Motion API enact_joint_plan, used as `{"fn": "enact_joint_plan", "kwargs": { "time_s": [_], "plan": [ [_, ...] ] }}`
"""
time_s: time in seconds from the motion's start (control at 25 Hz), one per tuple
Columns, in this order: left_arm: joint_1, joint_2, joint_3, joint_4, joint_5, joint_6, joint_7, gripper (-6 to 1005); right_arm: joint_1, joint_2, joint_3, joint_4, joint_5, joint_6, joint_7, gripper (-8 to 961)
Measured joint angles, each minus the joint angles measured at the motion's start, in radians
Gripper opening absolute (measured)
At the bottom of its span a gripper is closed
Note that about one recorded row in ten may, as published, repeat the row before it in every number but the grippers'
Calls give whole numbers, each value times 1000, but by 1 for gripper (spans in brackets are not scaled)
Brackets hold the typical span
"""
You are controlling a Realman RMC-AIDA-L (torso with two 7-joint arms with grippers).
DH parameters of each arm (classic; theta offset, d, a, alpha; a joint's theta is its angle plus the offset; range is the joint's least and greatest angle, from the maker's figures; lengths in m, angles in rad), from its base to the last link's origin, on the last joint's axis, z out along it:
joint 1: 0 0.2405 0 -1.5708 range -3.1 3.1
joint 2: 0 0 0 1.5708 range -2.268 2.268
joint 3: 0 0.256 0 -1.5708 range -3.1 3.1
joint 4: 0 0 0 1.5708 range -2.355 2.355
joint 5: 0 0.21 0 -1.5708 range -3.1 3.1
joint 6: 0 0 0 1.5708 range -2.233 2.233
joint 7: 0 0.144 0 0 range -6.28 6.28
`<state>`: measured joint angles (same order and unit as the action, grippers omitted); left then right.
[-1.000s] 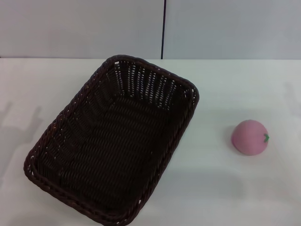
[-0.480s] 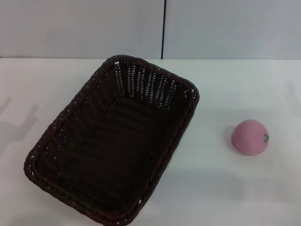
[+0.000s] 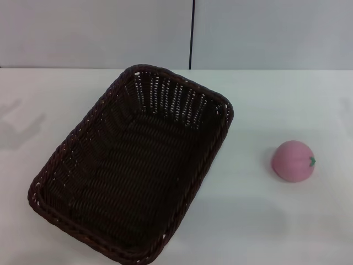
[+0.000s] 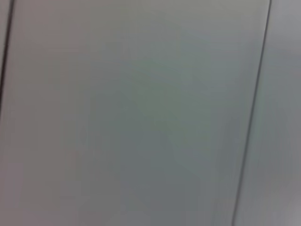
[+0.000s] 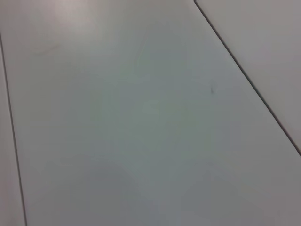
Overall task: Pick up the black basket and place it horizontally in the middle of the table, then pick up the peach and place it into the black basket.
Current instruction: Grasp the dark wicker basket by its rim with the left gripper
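The black basket [image 3: 132,165] lies on the white table [image 3: 276,105], left of centre in the head view, set diagonally with its long side running from near left to far right. It is empty. The pink peach [image 3: 293,160] sits on the table to the right of the basket, apart from it, its green stem mark facing right. Neither gripper shows in any view. Both wrist views show only plain grey panels with thin dark seams.
A grey wall with a dark vertical seam [image 3: 192,33] runs behind the table's far edge. A faint shadow [image 3: 19,124] lies on the table at the far left.
The basket and the peach have not moved. The shadow on the table's left side has shifted upward and toward the left edge.
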<state>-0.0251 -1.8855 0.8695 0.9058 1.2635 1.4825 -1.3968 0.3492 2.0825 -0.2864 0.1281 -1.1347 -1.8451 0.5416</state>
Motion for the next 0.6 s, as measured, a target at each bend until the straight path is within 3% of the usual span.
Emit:
{"fn": "enact_joint_plan", "kwargs": {
  "time_s": [0.16, 0.2, 0.24, 0.28, 0.32, 0.48, 0.52, 0.6],
  "plan": [
    [0, -7, -33, 66, 71, 5, -67, 768, 4, 0, 14, 0, 1, -5, 0, 698],
    [-13, -38, -124, 331, 310, 43, -292, 767, 6, -1, 16, 0, 1, -7, 1, 697],
    [-20, -52, -144, 438, 402, 64, -379, 766, 7, -1, 17, -1, 1, -10, 5, 696],
    [-20, -52, -144, 438, 402, 64, -379, 766, 8, -2, 20, -3, 1, -13, 12, 696],
    [-45, -81, -163, 633, 578, 117, -553, 765, 8, -2, 24, -4, 2, -13, 18, 695],
    [-81, -104, -164, 745, 690, 188, -668, 761, 9, -2, 47, -5, 3, -14, 26, 692],
    [-133, -132, -165, 825, 780, 286, -777, 760, 8, -3, 49, -5, 3, -14, 26, 692],
    [-173, -148, -165, 848, 801, 338, -839, 759, 9, -3, 51, -5, 3, -14, 26, 690]
  ]
}}
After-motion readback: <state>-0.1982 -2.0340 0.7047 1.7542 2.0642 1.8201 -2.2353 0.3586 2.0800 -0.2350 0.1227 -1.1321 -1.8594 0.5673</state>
